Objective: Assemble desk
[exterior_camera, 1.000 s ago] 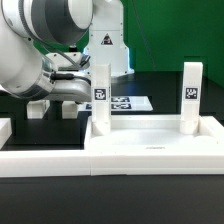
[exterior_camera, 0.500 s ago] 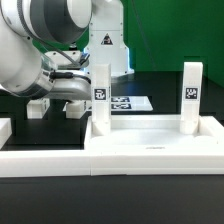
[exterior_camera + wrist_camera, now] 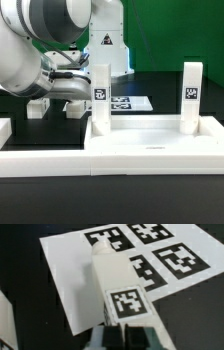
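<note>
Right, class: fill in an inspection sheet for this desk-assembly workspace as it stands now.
Surface: black table; marker board lying flat.
Job's things: desk top; first leg and second leg upright on it; loose leg over the marker board.
Clutter: white border rail.
Grippers: hand shut and empty, as far as the wrist view shows.
Cables: a black one along the arm near the wrist.
Surroundings: green backdrop.

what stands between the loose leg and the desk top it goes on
An upright white square post leg at the far corner of the white tray-like desk top, on the exterior view's left, stands between the loose leg, lying over the marker board, and the tray. Nothing else visible.
</note>
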Controlling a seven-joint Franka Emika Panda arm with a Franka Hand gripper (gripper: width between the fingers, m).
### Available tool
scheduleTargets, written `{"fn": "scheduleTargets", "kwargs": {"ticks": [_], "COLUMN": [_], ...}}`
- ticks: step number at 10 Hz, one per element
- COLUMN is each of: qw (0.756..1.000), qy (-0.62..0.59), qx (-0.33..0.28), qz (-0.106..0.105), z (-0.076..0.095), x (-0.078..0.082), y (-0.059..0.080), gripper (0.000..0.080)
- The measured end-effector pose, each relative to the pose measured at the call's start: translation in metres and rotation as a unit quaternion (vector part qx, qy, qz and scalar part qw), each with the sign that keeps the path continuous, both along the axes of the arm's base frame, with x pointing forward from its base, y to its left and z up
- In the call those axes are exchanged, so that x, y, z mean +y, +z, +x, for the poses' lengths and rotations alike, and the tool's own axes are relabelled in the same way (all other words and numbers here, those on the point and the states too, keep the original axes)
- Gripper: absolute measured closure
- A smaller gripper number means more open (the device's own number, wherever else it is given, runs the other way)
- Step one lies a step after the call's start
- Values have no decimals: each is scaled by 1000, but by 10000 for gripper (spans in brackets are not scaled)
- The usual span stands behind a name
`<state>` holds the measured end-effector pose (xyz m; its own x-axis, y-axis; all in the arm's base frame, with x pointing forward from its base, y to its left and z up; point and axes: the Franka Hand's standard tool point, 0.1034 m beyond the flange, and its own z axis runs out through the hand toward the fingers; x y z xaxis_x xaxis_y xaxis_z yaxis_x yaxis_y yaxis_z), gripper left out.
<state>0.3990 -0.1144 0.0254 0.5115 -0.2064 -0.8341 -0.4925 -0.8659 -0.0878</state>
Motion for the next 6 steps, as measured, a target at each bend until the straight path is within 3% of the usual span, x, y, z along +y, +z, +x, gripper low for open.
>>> {"fn": "scheduleTargets", "kwargs": {"ticks": [1,2,3,4,5,6], "qw": [1000,1000,1000,1000,1000,1000], "qy": [-2,-2,-3,-2,-2,-2], "qx": [-2,-2,-4,-6,-7,-6], "qz": [0,-1,-1,-2,-2,-3], "z": [1,2,3,5,6,7], "x": [-2,-3,-4,-4,-3,-1], "y": [1,1,2,2,2,2], "gripper": [681,681,496,363,363,205]}}
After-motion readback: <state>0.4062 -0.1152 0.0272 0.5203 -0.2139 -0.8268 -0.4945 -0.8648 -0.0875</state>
